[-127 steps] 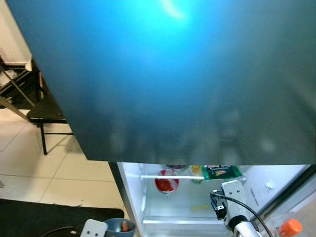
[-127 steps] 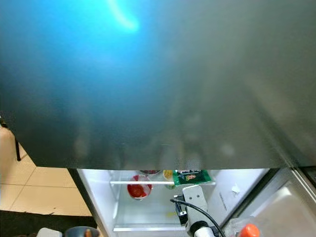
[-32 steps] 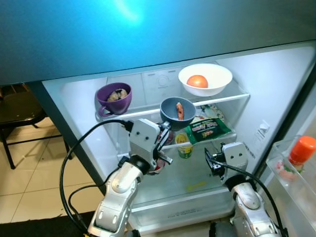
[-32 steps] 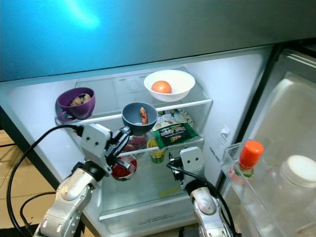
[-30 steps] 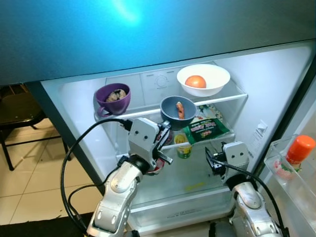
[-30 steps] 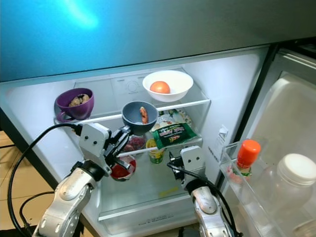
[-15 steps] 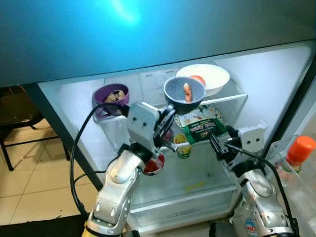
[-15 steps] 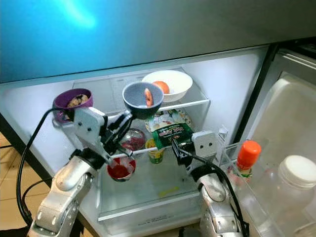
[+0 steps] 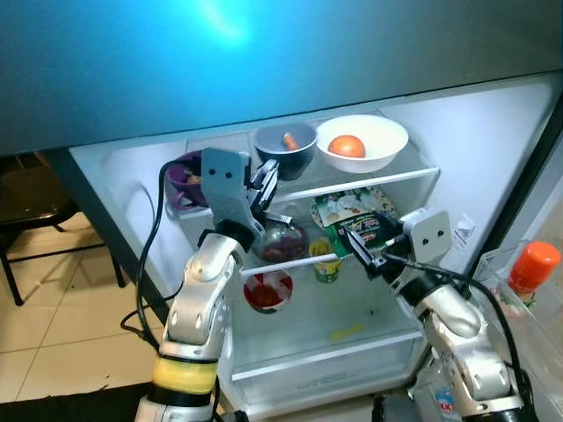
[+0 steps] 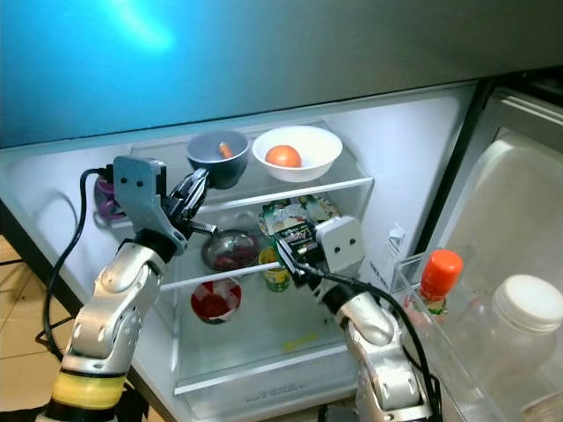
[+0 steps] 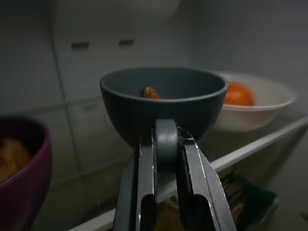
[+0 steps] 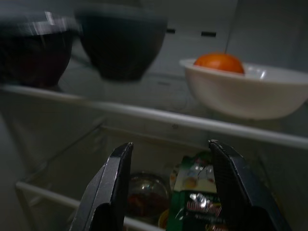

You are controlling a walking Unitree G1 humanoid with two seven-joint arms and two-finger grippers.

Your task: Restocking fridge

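The left pincer [image 11: 163, 202] was clamped on the handle of a grey cup [image 9: 286, 148], which held a small orange piece of food and sat over the fridge's top shelf [image 9: 400, 176], between a purple mug [image 9: 183, 173] on the left and a white bowl [image 9: 362, 141] with an orange fruit on the right. The right pincer [image 12: 171, 192] hovered near the middle shelf, fingers apart and empty, by a green packet [image 9: 362, 230]. An orange-capped bottle [image 9: 530, 271] stood in the door rack on the right.
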